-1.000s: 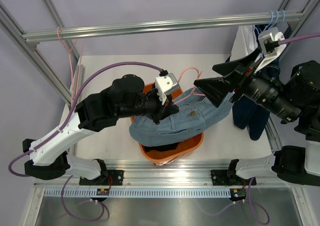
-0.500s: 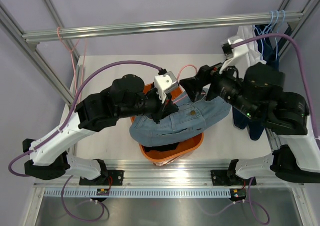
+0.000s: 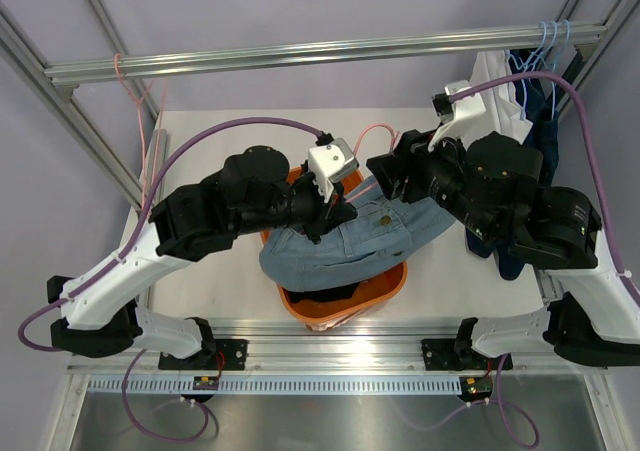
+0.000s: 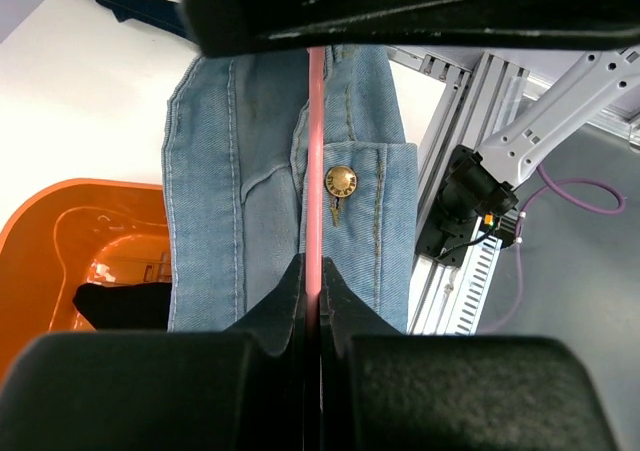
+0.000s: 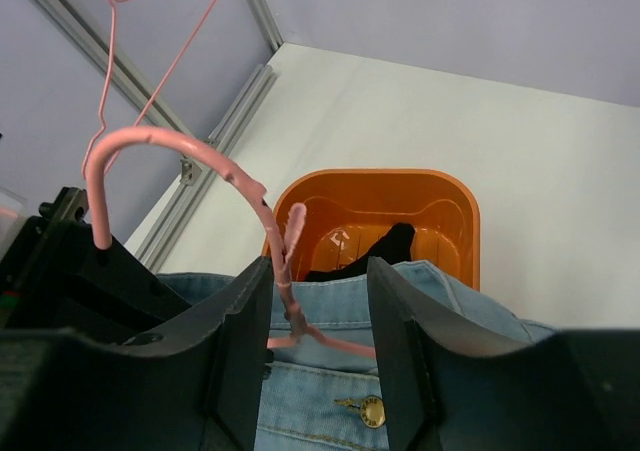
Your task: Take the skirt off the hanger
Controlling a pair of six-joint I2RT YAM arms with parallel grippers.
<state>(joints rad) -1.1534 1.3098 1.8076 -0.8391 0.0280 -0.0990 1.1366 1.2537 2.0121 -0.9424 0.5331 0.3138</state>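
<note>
**Finding 1, left claw.** Your left gripper is clamped on the hanger. In the left wrist view the pink wire runs straight out from between the shut jaws, away from the wrist and over the denim.

**Finding 2, right claw.** Your right gripper has its jaws apart. The hanger's twisted neck stands in the gap between them, closer to the finger on the left of that view than to the other. I cannot see contact with either finger.

**Finding 3, the skirt.** The skirt hangs on the wire and sags over the orange basket, with its waistband uppermost. The brass button sits just beside the wire. A black garment lies inside the basket beneath it.

**Finding 4, governing relation.**
- The hook curves up and back from the right claw, towards the left arm's side.
- The skirt lies directly below and on the near side of that claw.
- From above, the held wire runs roughly from one claw to the other, with both claws at the skirt's far edge.
- The right gripper is nearer the neck; the left is nearer the shoulder wire inside the waistband.

**Judgement.** The denim has to slide off along the wire, so you need one claw fixing the hanger and the other free to take cloth. Neither claw holds any cloth now.
</note>
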